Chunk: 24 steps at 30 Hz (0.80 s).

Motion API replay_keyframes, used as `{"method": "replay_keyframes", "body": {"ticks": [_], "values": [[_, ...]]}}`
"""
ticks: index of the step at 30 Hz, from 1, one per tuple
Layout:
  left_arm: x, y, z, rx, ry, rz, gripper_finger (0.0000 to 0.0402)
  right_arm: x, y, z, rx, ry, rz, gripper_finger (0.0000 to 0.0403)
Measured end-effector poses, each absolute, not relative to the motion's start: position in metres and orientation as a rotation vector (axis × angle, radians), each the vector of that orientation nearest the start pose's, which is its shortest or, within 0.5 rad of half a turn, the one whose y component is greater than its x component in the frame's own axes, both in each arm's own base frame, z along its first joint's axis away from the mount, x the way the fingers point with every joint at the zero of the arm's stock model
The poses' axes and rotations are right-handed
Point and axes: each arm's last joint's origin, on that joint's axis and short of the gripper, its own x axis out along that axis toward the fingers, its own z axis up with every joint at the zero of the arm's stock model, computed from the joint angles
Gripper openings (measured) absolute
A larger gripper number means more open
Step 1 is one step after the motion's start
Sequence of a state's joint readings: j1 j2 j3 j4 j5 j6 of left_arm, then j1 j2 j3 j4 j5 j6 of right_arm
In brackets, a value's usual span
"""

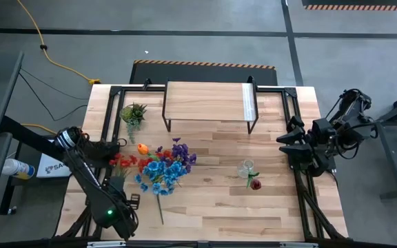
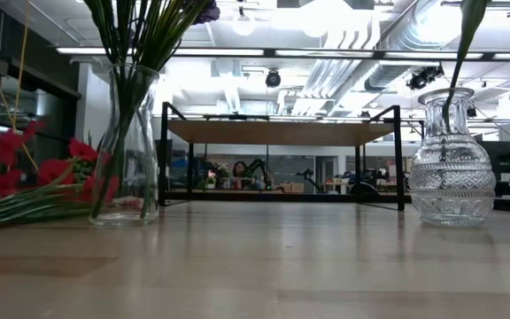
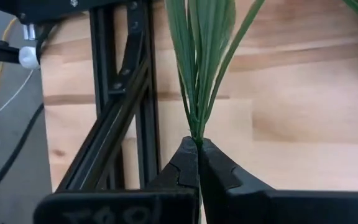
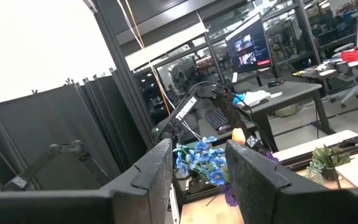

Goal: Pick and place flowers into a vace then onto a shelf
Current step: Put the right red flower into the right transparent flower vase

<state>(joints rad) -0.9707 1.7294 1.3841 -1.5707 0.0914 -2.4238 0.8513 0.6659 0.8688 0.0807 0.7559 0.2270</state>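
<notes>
From above, the left gripper [image 1: 116, 145] is over the table's [image 1: 212, 207] left side, right by the flowers [image 1: 160, 165], a bunch of red, blue, purple and one orange bloom. The shelf [image 1: 205, 102] sits at the far edge, with a small spiky green plant [image 1: 134, 112] just off its left end. A clear vase [image 1: 247, 169] with a single red bloom [image 1: 255, 184] beside it stands right of centre. The right gripper [image 1: 288, 141] waits at the right edge.

Down at table level, a tall glass vase [image 2: 124, 146] holds green stems, red flowers lie next to it, and the round patterned vase [image 2: 451, 159] is on the right with one stem in it.

Left wrist view: fingers [image 3: 185, 168] pinched together on a cluster of green stems [image 3: 201, 68].

Right wrist view: fingers [image 4: 154, 168] stand apart, holding nothing, blue blooms visible beyond.
</notes>
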Motion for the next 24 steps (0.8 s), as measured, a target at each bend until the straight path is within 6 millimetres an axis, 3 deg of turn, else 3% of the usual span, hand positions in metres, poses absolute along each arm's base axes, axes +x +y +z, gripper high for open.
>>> {"method": "replay_keyframes", "body": {"ticks": [11,24], "values": [[0.151,-0.239,0.252,-0.837,1.329,1.412,0.0032,0.097,0.081,0.400,0.420,-0.187,0.115,0.0142],[0.134,-0.263,0.283,-0.888,1.385,1.241,0.0032,0.098,0.080,0.400,0.411,-0.188,0.084,0.0142]]}}
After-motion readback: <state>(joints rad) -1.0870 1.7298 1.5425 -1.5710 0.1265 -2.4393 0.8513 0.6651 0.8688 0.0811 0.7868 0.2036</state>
